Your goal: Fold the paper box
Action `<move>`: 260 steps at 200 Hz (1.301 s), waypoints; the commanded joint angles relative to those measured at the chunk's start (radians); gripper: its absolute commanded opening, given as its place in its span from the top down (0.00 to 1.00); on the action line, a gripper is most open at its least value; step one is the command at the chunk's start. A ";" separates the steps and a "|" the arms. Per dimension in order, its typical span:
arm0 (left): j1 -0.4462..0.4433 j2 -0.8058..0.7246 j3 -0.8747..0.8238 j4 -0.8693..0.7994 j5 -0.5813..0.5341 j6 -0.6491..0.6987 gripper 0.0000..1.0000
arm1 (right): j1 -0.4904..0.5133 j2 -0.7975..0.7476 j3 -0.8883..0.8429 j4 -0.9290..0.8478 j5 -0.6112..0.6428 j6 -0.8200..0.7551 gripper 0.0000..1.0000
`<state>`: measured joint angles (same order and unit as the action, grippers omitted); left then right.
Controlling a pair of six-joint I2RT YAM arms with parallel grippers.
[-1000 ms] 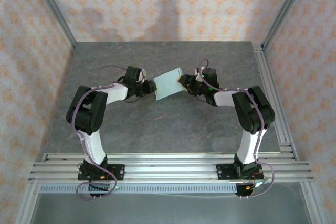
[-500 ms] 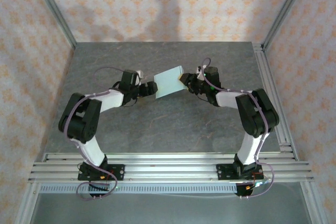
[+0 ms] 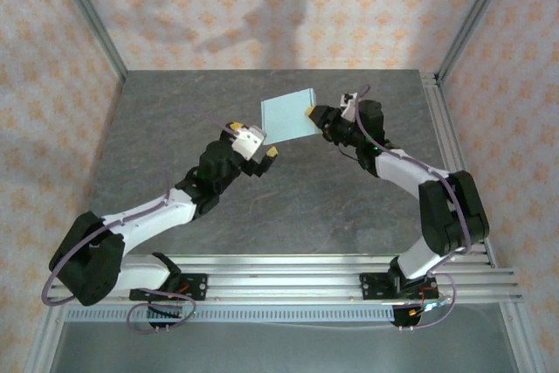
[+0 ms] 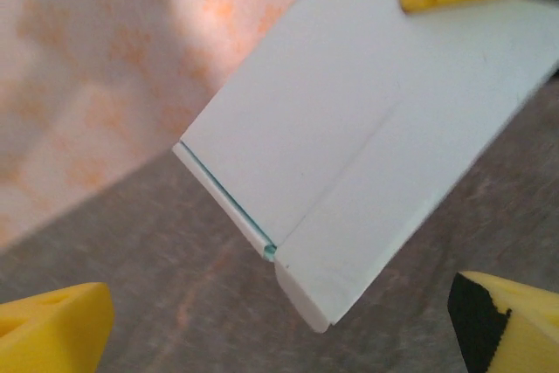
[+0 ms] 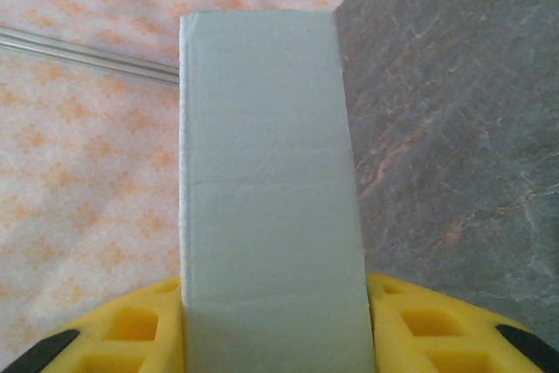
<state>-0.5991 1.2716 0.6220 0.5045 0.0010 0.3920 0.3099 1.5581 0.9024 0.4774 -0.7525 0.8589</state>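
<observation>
Aloft, paper box (image 3: 288, 117) in right gripper (image 3: 313, 115)

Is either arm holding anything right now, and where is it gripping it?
The right gripper holds the box off the table, pinching its right end between both fingers. The left gripper is open and holds nothing.

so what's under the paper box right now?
Only grey table: the paper box hangs above it, pinched by the right gripper. The open left gripper sits beside it, apart. From above, the box covers the patch directly beneath.
</observation>
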 commanded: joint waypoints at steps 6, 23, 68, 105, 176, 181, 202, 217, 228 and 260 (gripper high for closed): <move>-0.036 0.002 -0.050 0.158 -0.131 0.369 0.00 | -0.009 -0.079 0.032 -0.042 -0.026 0.015 0.63; -0.052 0.023 -0.057 0.245 -0.193 0.443 0.00 | -0.011 -0.103 0.036 -0.064 -0.040 0.025 0.63; -0.076 0.108 -0.049 0.416 -0.232 0.660 0.00 | -0.013 -0.141 0.025 -0.043 -0.072 0.100 0.63; -0.085 0.169 -0.035 0.501 -0.199 0.732 0.01 | -0.012 -0.145 0.018 0.024 -0.109 0.160 0.63; -0.093 0.250 0.032 0.560 -0.240 0.811 0.15 | -0.012 -0.149 -0.017 0.028 -0.146 0.211 0.63; -0.094 0.255 0.034 0.562 -0.241 0.812 0.17 | -0.011 -0.148 -0.022 0.034 -0.145 0.221 0.64; -0.094 0.264 0.045 0.554 -0.249 0.810 0.22 | -0.012 -0.143 -0.042 0.079 -0.149 0.265 0.65; -0.094 0.261 0.049 0.544 -0.252 0.794 0.24 | -0.011 -0.140 -0.051 0.095 -0.151 0.283 0.65; -0.094 0.252 0.052 0.521 -0.253 0.786 0.29 | -0.012 -0.140 -0.055 0.099 -0.151 0.285 0.65; -0.092 0.247 0.051 0.511 -0.275 0.783 0.38 | -0.012 -0.142 -0.060 0.102 -0.156 0.293 0.65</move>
<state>-0.6876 1.5345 0.6483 1.0012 -0.2390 1.1786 0.3038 1.4422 0.8455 0.5152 -0.8841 1.1275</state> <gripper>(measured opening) 0.641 0.405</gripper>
